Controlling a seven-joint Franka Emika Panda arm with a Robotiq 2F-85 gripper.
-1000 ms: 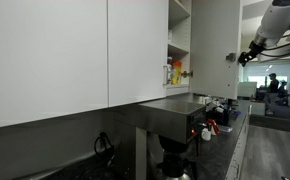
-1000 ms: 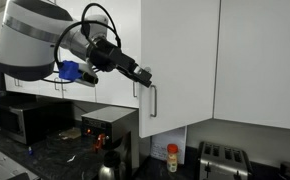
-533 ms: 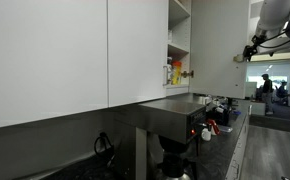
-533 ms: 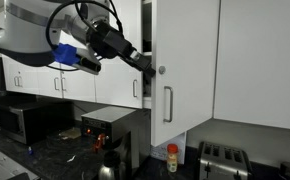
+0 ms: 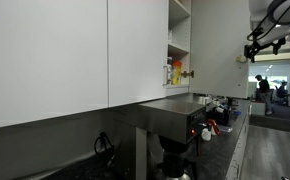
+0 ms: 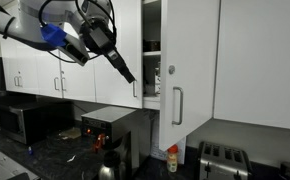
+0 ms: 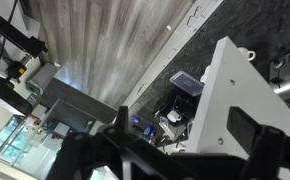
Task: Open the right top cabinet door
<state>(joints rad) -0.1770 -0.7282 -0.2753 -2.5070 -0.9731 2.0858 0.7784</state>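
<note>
Exterior view: right top cabinet door (image 6: 190, 60) ajar, near end effector (image 6: 131, 78)

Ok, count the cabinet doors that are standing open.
1. The tall white door with the bar handle stands swung out, shelves showing behind it. The other doors in view look shut; some may be outside the frame.

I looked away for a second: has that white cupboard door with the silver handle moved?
Yes. The right top cabinet door has swung further open; its handle now sits nearer the plain panel beside it.
</note>
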